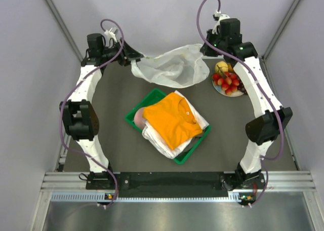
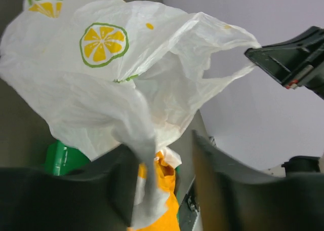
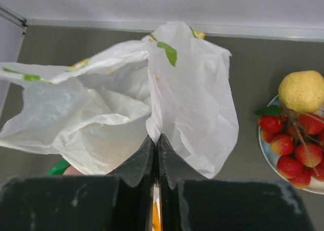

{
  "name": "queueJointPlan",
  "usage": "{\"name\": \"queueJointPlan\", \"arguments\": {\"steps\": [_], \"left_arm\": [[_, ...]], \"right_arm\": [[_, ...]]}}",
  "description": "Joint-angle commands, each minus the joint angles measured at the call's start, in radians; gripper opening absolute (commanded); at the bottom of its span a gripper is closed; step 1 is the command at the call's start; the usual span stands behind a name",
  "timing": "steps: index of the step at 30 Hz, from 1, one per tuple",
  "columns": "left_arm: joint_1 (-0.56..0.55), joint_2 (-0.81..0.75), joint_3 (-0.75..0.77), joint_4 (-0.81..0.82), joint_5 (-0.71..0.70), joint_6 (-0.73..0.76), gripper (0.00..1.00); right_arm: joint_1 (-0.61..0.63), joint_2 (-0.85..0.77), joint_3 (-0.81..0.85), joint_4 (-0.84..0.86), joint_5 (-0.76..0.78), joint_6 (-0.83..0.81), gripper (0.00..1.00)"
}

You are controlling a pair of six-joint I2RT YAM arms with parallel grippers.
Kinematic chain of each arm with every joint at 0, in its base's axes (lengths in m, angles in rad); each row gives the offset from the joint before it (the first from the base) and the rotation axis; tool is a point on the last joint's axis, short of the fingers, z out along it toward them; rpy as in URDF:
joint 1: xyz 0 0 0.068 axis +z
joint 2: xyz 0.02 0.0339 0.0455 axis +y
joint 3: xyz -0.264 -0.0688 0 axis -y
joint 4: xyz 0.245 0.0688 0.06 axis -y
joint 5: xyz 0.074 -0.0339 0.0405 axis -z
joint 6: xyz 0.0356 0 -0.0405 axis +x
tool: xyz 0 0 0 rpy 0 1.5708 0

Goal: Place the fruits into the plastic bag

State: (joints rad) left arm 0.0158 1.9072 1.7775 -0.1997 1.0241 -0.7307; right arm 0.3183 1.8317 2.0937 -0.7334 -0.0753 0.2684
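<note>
Your R gripper (image 3: 156, 140) is clamped tight, jaws pressed together w/ a fold of the plastic bag (image 3: 101, 104) pinched between them. Your L gripper (image 2: 164, 155) has its jaws apart. A twisted strand of the bag hangs in the gap, against one finger (image 2: 124, 180), and isn't squeezed.

The bag is stretched between the two grippers at the far side of the table, sagging in the middle.

The fruits (image 1: 228, 79) are on a pale plate (image 1: 218, 90) by the R arm, just beside the bag and outside it: yellow pear (image 3: 302, 90), a bunch of small red fruits (image 3: 283, 145). None are in the bag.

Mid-table, nearer you than the bag, is a green tray (image 1: 192, 152) w/ an orange top (image 1: 169, 119) over white clothes (image 1: 162, 142), and a pink item (image 1: 139, 118) at its L end.

Bag print: green-rimmed yellow citrus slices (image 2: 104, 43).
</note>
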Motion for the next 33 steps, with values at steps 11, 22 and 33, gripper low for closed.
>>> {"name": "queueJointPlan", "arguments": {"steps": [11,22,33], "left_arm": [[-0.011,-0.154,-0.17,-0.268,-0.235,0.367,0.96],[-0.011,-0.287,-0.325,-0.204,-0.369,0.425,0.98],[-0.013,-0.258,-0.372,-0.058,-0.357,0.35,0.54]], "right_arm": [[0.03,-0.005,-0.037,0.014,0.023,0.247,0.0],[0.031,0.015,-0.024,0.003,0.011,0.259,0.0],[0.031,0.014,-0.029,0.0,0.0,0.259,0.0]]}}
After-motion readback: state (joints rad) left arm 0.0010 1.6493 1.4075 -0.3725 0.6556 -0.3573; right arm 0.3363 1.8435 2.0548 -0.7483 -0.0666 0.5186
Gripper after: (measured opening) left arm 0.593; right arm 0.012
